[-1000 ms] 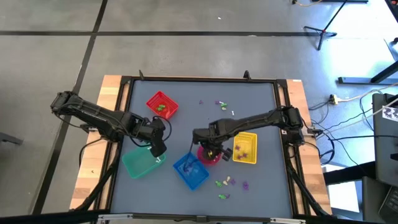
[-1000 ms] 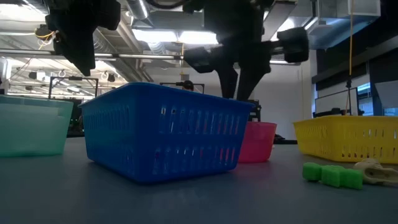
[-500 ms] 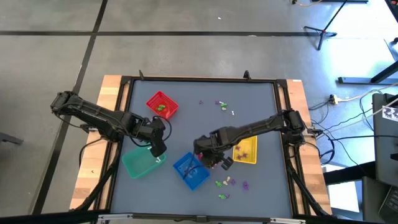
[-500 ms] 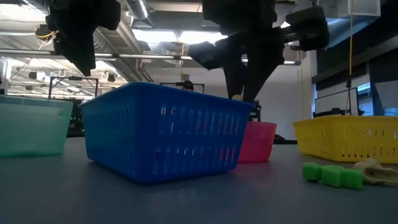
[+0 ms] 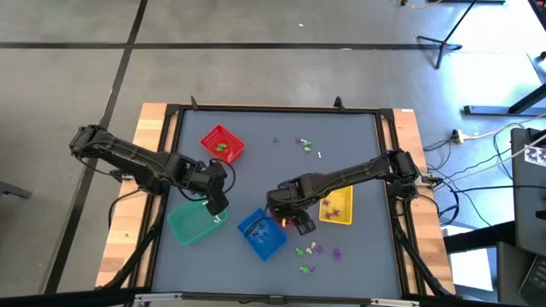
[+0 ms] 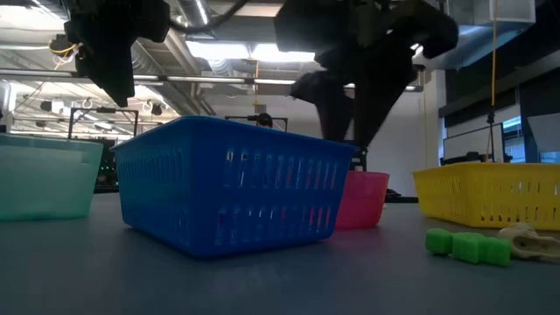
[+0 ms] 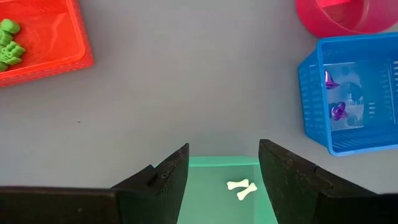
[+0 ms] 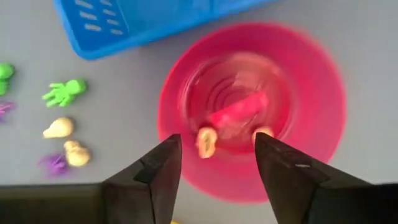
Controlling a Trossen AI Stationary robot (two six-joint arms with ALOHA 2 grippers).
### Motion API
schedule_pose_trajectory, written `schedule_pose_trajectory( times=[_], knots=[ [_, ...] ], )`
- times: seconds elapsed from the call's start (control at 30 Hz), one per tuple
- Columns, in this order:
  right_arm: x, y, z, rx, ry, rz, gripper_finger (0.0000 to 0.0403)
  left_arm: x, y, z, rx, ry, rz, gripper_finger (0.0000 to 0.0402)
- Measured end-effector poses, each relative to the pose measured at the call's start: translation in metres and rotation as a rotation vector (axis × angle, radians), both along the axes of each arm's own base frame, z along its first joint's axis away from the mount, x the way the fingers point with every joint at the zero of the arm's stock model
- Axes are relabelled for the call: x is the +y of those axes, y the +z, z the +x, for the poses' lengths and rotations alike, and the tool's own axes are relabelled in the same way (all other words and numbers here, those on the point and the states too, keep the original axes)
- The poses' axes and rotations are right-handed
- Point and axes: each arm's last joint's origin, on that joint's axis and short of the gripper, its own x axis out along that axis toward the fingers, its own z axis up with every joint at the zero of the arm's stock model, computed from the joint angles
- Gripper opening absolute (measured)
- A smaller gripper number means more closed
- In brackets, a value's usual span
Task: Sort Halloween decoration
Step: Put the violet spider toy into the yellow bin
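Note:
My right gripper [image 8: 216, 149] hangs open, fingers pointing down, over the pink bowl [image 8: 311, 93]. Two cream trinkets [image 8: 205, 142] lie in the bowl, below and between the fingers. My left gripper [image 7: 224, 149] waits open above the teal basket [image 7: 211, 186], where a white bone [image 7: 241, 188] lies. Green trinkets [image 7: 9, 46] sit in the red basket [image 5: 223, 143]. Purple ones [image 7: 336, 111] sit in the blue basket [image 5: 262, 234]. Loose green, cream and purple trinkets [image 5: 311, 251] lie on the table near the front, and more [image 5: 303, 143] toward the far side.
The yellow basket [image 5: 337, 206] stands just right of the pink bowl, and the blue basket touches or nearly touches the bowl's left side. In the low view a green block [image 6: 468, 245] and a cream piece [image 6: 525, 241] lie close to the camera.
My right gripper has rolled about its downward axis and shifted slightly toward the table's near edge above the pink bowl. Its fingers, narrow a second ago, now stand half open. My left arm has kept still.

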Motion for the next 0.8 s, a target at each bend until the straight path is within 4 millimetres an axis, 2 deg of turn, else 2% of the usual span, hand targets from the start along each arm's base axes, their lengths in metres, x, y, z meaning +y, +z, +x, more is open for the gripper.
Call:
schedule_pose_trajectory(
  times=[0.17,0.43,0.63,0.8],
  knots=[
    [-0.001,0.006,-0.011,0.084,0.002,0.029,0.0204,0.000,0.000,0.000,-0.002,0.003,0.007,0.0178],
    [0.000,0.042,-0.027,0.016,-0.059,0.057,0.0205,0.000,0.000,0.000,-0.002,0.003,0.007,0.0178],
    [0.027,0.067,-0.053,-0.013,-0.070,0.016,0.0205,0.000,0.000,0.000,-0.002,0.003,0.007,0.0178],
    [0.050,0.071,-0.073,0.015,-0.163,-0.094,0.0205,0.000,0.000,0.000,-0.002,0.003,0.007,0.0178]
  ],
)
